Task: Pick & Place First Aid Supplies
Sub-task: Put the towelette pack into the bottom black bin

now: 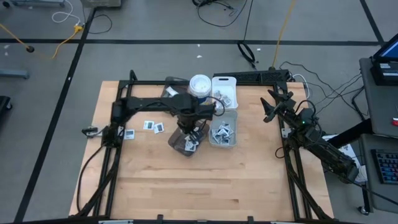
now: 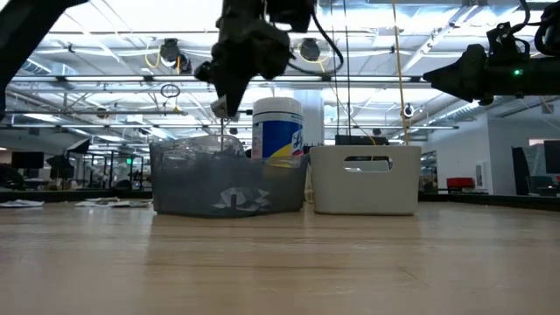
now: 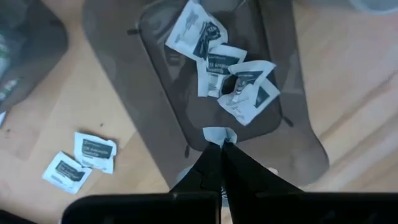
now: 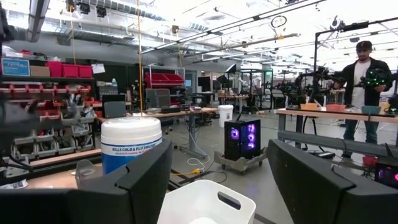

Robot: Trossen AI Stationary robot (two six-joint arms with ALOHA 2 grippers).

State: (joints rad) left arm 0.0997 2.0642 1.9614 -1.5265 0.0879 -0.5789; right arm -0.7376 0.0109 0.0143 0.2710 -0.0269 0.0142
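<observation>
The left claw [image 3: 221, 148] hangs above the smoky grey translucent plastic bin [image 3: 124, 74], its dark fingers pinched on the edge of a small white square packet [image 3: 219, 134]. The packet dangles from one edge just past the fingertips, and I cannot tell which way its print faces. Holding it by a thin edge makes sense for something this flat, and the spot over the bin's floor suggests a drop comes next. Four or so white square packets with dark blue print [image 3: 214, 59] already lie in that bin in a loose overlapping heap, flat, corners pointing every way. Two more like them [image 3: 81, 160] lie flat on the pale wooden counter [image 1: 205, 180] beside the bin, touching, not yet collected.

Behind the grey bin stands a white cylindrical wipes tub with a blue label [image 2: 277, 131], and beside it a clear rectangular bin [image 1: 223, 134] holding more packets. The right claw [image 1: 274, 103] waits near the counter's right edge, well apart from the bins, fingers spread wide and empty.
</observation>
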